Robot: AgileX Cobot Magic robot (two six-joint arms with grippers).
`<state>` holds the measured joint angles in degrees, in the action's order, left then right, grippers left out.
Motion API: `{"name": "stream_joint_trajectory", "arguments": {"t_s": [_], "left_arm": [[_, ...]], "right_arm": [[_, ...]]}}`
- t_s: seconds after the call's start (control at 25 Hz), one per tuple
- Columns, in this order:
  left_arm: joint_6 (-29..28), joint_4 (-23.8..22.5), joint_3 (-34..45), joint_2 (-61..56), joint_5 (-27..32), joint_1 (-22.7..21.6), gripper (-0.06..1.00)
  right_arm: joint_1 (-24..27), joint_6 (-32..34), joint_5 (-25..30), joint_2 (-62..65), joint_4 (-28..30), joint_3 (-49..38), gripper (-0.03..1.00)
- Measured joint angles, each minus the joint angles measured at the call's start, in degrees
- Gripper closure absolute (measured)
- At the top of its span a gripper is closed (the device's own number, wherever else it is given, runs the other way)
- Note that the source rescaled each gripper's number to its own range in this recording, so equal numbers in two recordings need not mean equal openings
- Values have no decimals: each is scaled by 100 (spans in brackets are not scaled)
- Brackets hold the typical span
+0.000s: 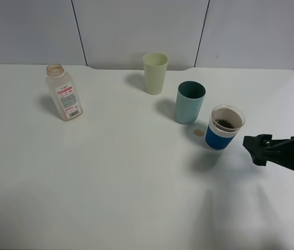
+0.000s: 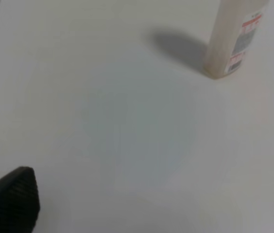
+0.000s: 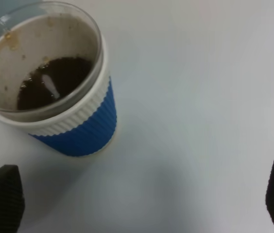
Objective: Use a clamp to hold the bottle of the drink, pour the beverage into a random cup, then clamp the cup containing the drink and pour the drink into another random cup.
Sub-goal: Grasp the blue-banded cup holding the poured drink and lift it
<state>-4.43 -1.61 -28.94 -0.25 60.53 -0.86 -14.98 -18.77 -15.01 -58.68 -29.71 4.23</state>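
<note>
The bottle (image 1: 63, 94) stands upright and capless at the table's left; its lower part (image 2: 234, 41) shows in the left wrist view. My left gripper (image 2: 149, 204) is open, well short of the bottle, with only bare table between its fingers (image 2: 10, 199). The blue-sleeved cup (image 1: 225, 128) stands at the right with the dark brown beverage (image 3: 54, 80) in its bottom. Just right of the cup (image 3: 59, 92) hovers my right gripper (image 1: 255, 148), open, its black fingertips (image 3: 1, 199) apart and touching nothing. The left gripper is outside the exterior high view.
A pale green cup (image 1: 155, 73) stands at the back middle. A teal cup (image 1: 190, 102) stands close to the left of the blue-sleeved cup. A small brown spot (image 1: 199, 133) lies on the white table (image 1: 110, 182) between them.
</note>
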Motion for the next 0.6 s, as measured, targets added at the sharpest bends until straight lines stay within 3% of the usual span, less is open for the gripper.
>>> {"name": "stream_joint_trajectory", "arguments": {"t_s": [0.28,0.6], "left_arm": [[0,0,0,0,0,0,-6],[0,0,0,0,0,0,-6]], "right_arm": [[0,-86,-25,0,153,0,-3],[0,1149,-202,-194,1839,0,-3]]}}
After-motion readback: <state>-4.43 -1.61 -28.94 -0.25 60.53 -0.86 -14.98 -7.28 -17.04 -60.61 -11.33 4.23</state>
